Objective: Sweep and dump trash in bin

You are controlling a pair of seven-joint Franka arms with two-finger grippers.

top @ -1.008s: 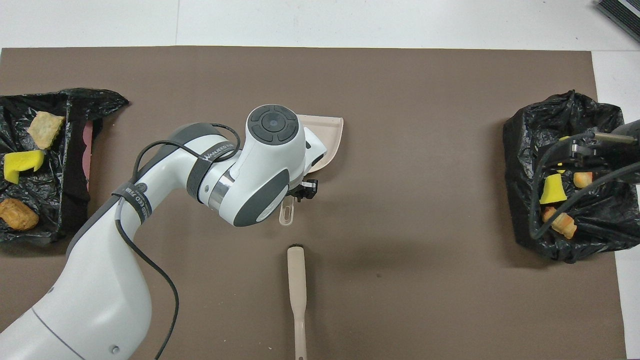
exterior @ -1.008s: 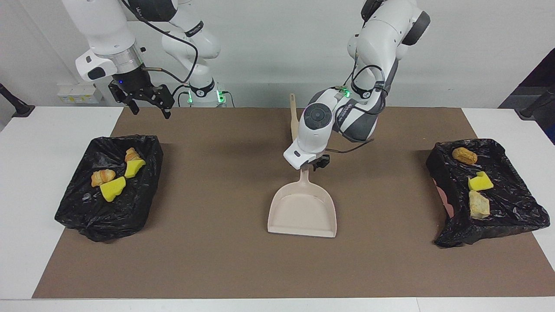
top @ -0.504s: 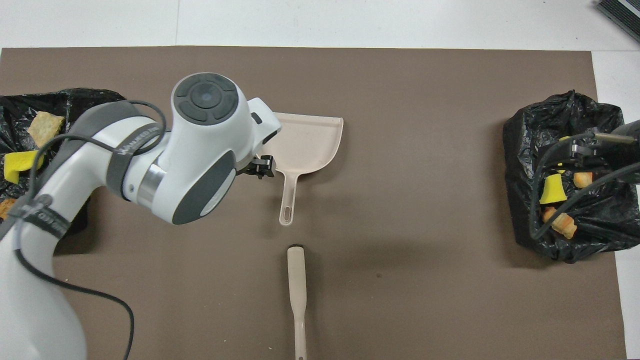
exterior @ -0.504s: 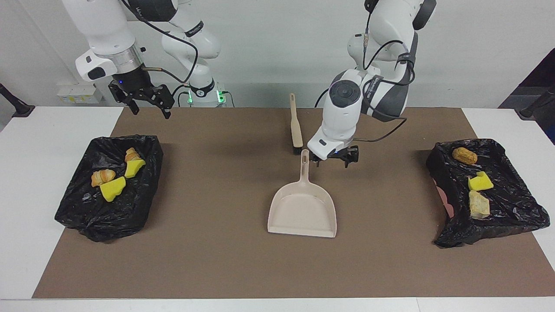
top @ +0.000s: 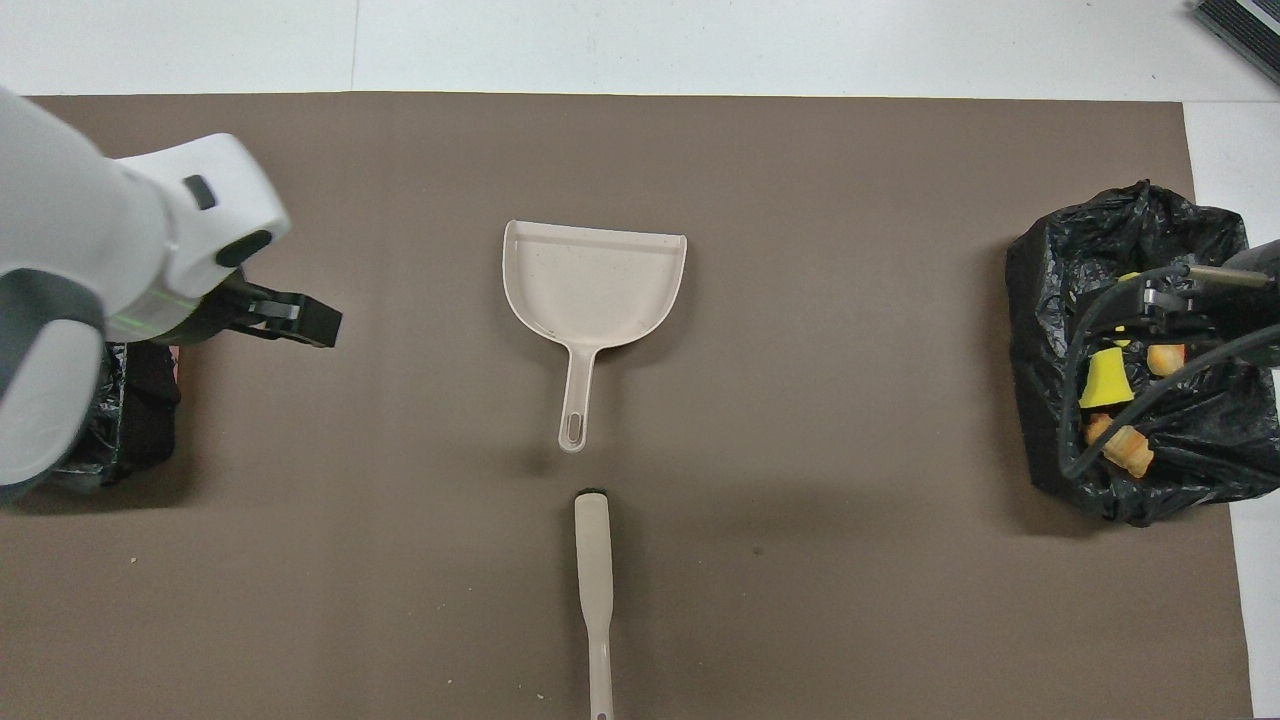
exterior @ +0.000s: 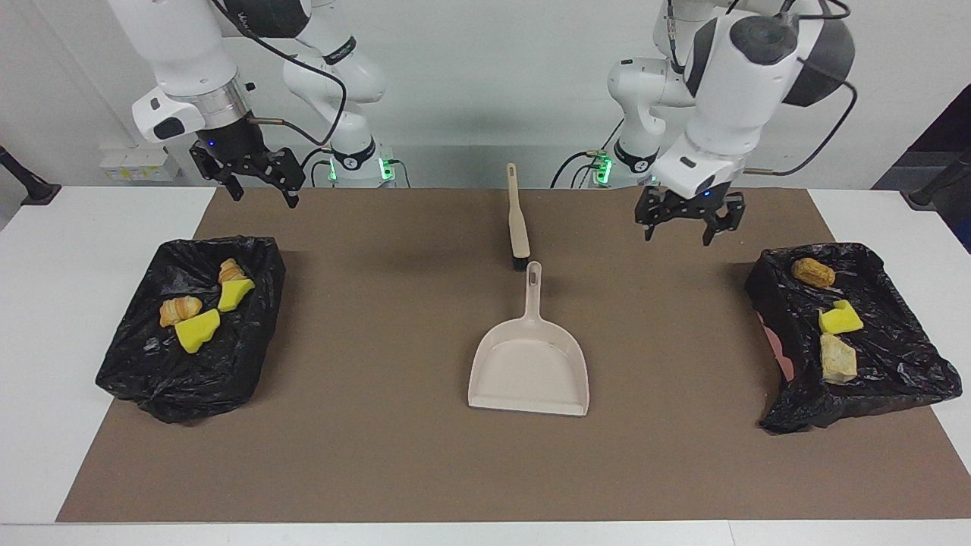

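The trash lies in two black-bagged bins. One bin (exterior: 174, 394) at the right arm's end holds yellow sponge pieces (exterior: 197, 331) and bread-like lumps (exterior: 180, 309). The other bin (exterior: 834, 409), at the left arm's end, holds a brown lump (exterior: 812, 272), a green-and-yellow sponge (exterior: 840, 318) and a pale chunk (exterior: 837, 358). The beige dustpan (exterior: 529, 364) (top: 595, 285) lies flat mid-mat with nothing in it. My left gripper (exterior: 689, 224) (top: 300, 322) hangs open and empty over the mat beside the left-end bin. My right gripper (exterior: 262, 186) waits open above the mat's edge by the other bin.
A beige brush (exterior: 518, 224) (top: 592, 570) lies on the brown mat (exterior: 379, 455), nearer to the robots than the dustpan, its bristle end close to the dustpan handle's tip. White table shows at both ends of the mat.
My left gripper opened off the dustpan handle, rose and swung away toward the left arm's end of the table. The dustpan stays flat on the mat. The right arm has not moved.
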